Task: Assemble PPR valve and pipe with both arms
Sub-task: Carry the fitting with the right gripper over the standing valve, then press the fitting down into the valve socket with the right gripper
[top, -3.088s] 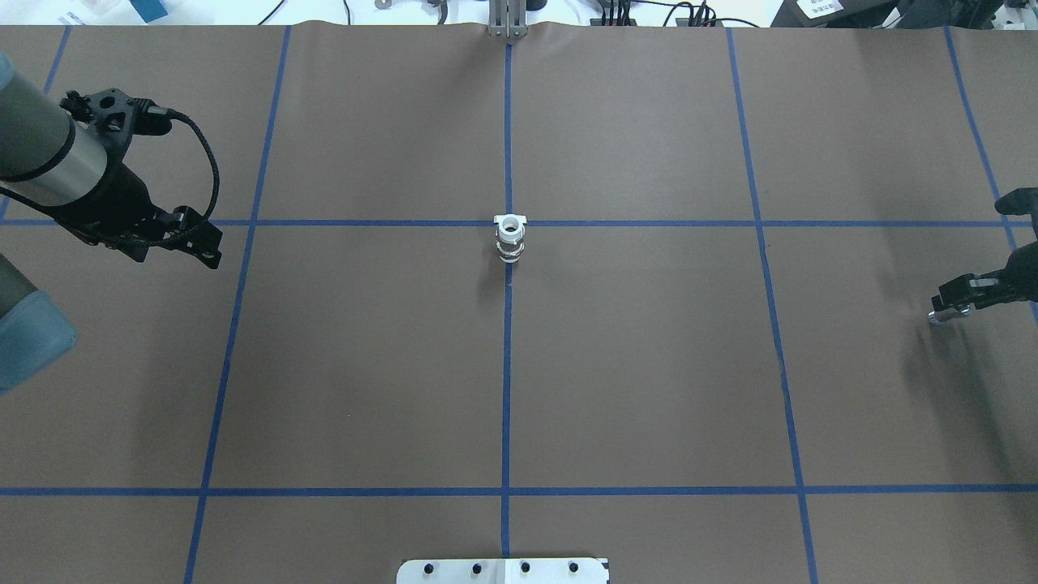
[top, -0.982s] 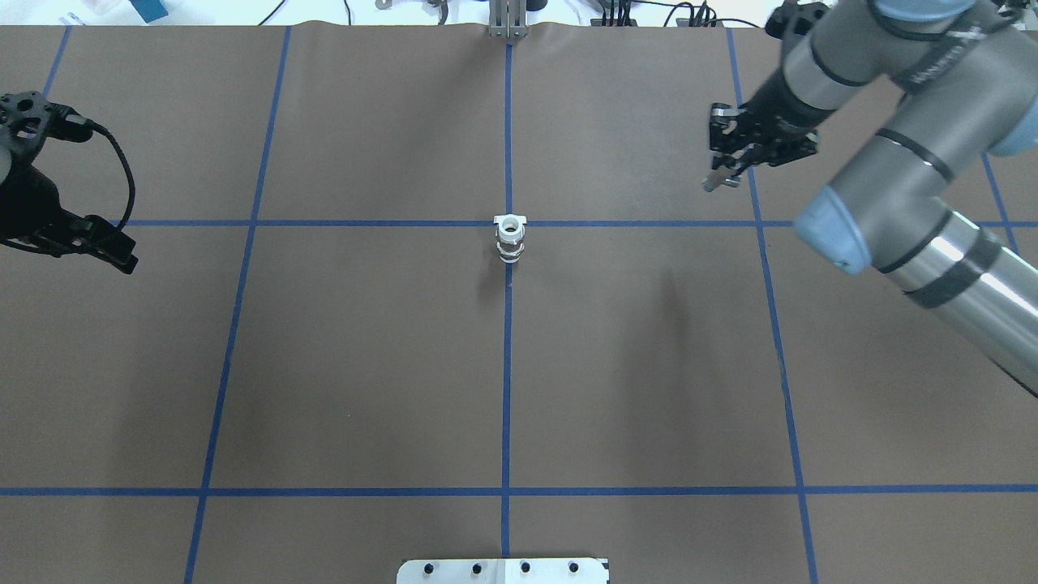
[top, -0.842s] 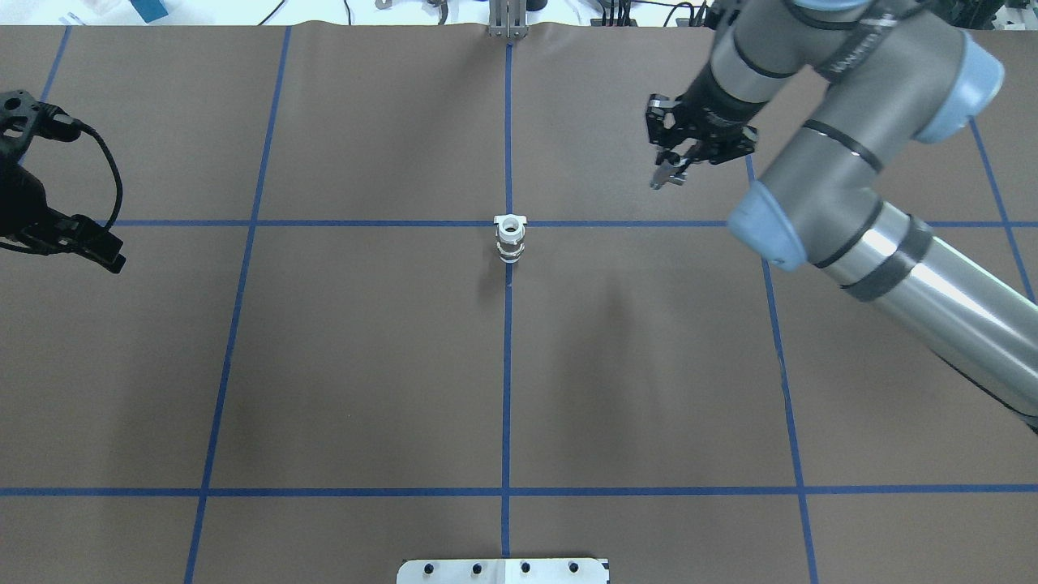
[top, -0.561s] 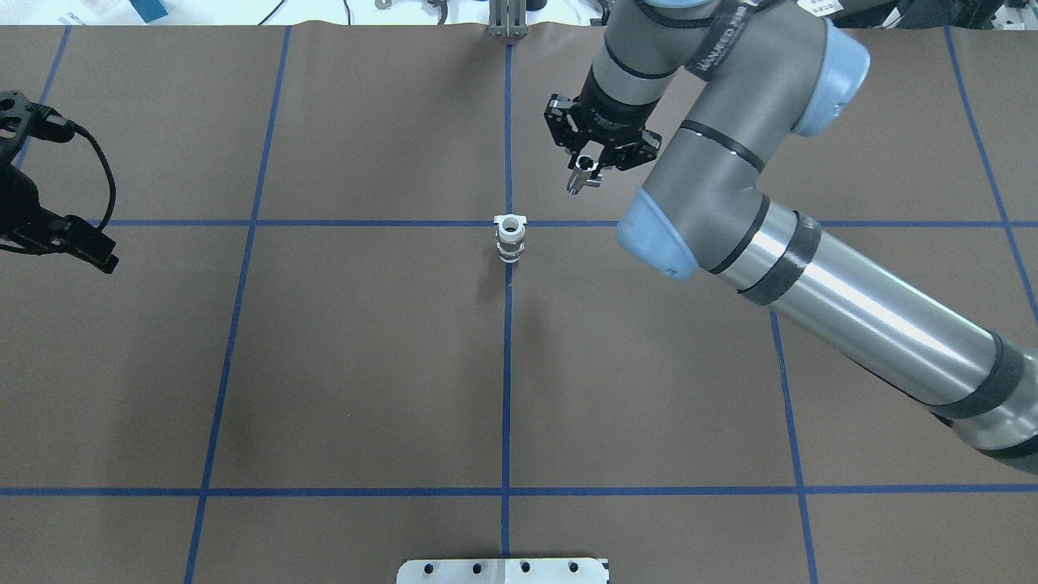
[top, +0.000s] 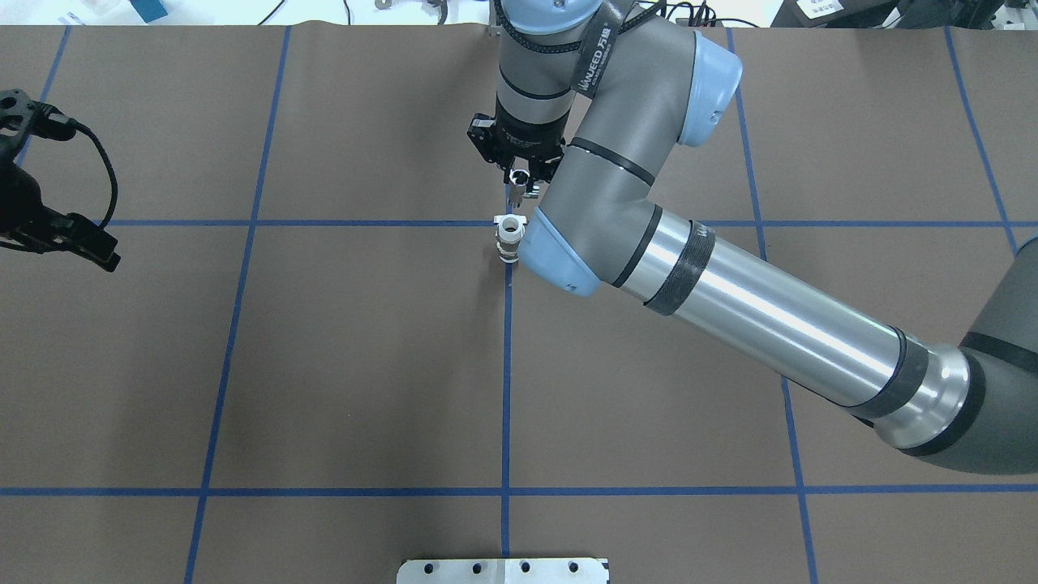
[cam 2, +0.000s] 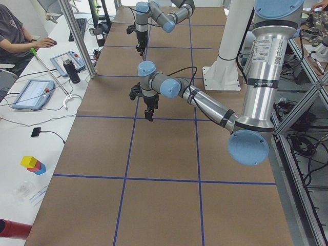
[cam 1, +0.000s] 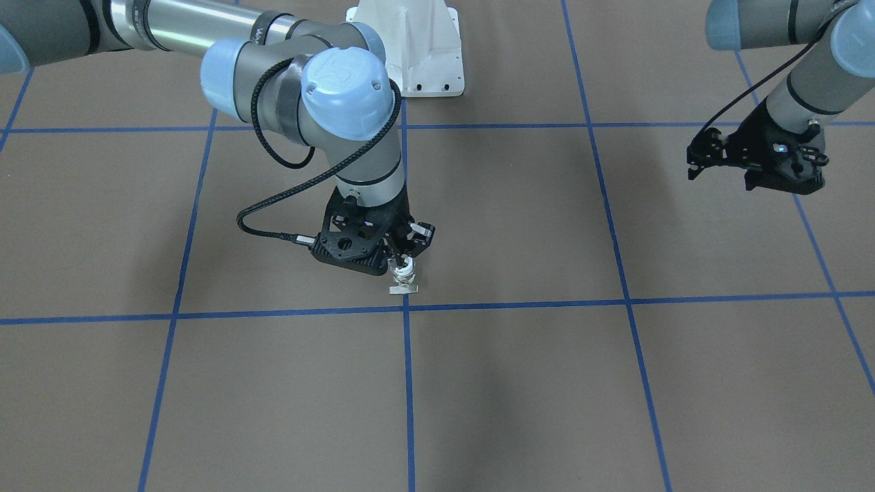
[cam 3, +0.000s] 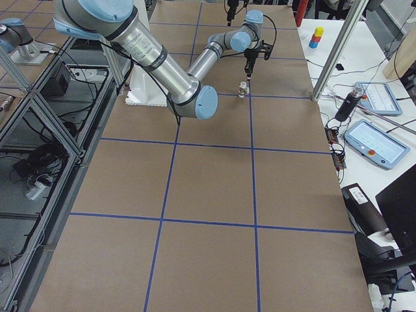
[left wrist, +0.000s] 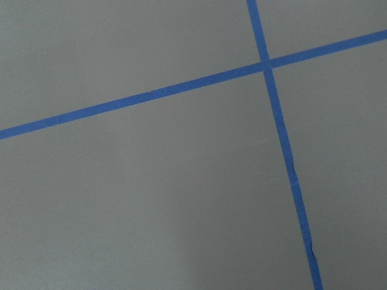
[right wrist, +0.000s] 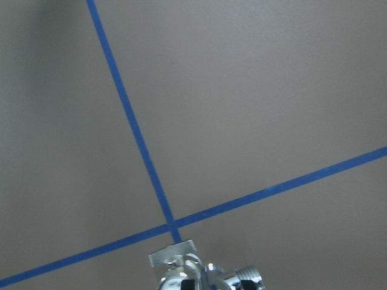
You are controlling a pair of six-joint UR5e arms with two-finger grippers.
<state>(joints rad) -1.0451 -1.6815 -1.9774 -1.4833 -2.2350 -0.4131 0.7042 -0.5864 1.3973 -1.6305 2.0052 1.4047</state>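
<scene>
PPR valve (top: 508,235): stands upright on the table (top: 340,365) at the crossing of the blue tape lines (top: 506,389), open white end up.

Pipe (top: 514,191): off the table, clamped in the right tool (top: 518,179), close above the valve; contact between them cannot be told.

Left tool (top: 104,255): hangs well apart, over the table's left side; whether its jaws stand apart or together cannot be told.

The table (top: 340,365) is flat brown, ruled by a grid of blue tape lines (top: 506,389). The right arm (top: 770,316) is grey and silver with light blue caps (black bands between). The PPR valve (top: 508,235) is white with a metallic band; the pipe (top: 515,191) seems chrome.
</scene>
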